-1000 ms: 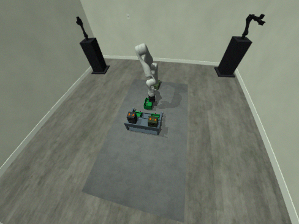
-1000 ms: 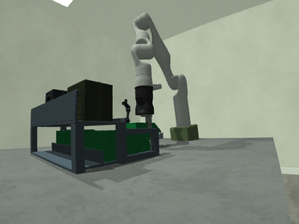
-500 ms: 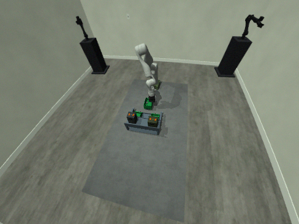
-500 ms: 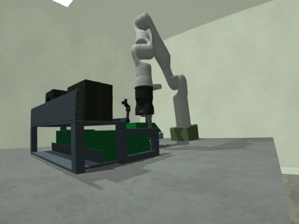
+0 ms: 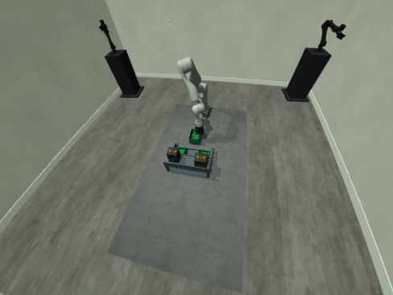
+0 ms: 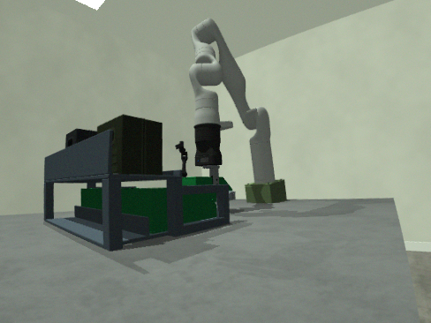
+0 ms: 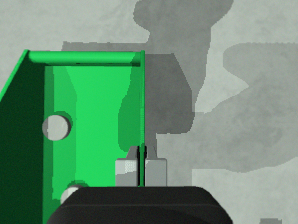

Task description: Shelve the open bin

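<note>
The open green bin (image 5: 194,138) (image 6: 199,180) (image 7: 95,115) hangs off the mat just behind the shelf, held by its side wall. My gripper (image 5: 198,130) (image 6: 215,178) (image 7: 142,159) points straight down and is shut on the bin's thin right wall. In the wrist view two round grey parts (image 7: 56,126) (image 7: 75,190) lie inside the bin. The grey shelf (image 5: 187,168) (image 6: 112,212) stands in front of the arm, with green bins (image 5: 183,150) (image 6: 141,205) in its row under a low top board (image 6: 79,156). I cannot make out the gap from these views.
Two dark boxes (image 5: 173,155) (image 5: 200,160) stand on the shelf's top board. The arm's olive base block (image 6: 265,192) sits behind on the grey mat (image 5: 181,226). Black pedestals (image 5: 122,72) (image 5: 306,74) with small black robot arms stand in the far corners.
</note>
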Action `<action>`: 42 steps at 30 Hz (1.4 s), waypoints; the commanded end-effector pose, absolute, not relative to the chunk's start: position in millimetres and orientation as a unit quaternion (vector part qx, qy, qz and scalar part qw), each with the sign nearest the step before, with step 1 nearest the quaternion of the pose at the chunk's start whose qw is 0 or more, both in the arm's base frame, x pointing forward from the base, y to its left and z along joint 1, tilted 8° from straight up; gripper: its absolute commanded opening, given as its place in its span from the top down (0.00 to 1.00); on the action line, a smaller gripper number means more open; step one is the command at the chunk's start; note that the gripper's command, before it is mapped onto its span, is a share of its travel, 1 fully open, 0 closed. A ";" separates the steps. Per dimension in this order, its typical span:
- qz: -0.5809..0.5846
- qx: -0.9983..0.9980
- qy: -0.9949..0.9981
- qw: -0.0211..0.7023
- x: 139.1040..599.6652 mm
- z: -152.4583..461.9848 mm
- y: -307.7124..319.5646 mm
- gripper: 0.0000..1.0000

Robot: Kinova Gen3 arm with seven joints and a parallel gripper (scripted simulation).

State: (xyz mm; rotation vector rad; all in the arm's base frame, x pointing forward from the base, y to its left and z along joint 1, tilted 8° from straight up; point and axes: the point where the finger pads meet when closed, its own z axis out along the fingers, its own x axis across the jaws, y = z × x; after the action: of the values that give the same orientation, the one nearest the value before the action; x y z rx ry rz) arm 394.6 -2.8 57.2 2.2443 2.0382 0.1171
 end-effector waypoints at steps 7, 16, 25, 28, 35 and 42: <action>0.039 0.739 0.671 0.055 396.6 58.1 -3.0 1.00; 0.039 0.739 0.671 0.055 407.9 59.6 -4.1 1.00; 0.039 0.739 0.671 0.055 428.3 62.3 -6.1 1.00; 0.039 0.739 0.671 0.055 432.4 62.9 -6.5 1.00; 0.039 0.739 0.671 0.055 434.6 63.2 -6.8 1.00; 0.039 0.739 0.671 0.055 434.6 63.1 -6.7 1.00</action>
State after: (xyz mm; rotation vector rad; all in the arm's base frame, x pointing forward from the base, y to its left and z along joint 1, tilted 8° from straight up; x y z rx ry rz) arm 434.0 -6.8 62.3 2.2443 2.0382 0.1170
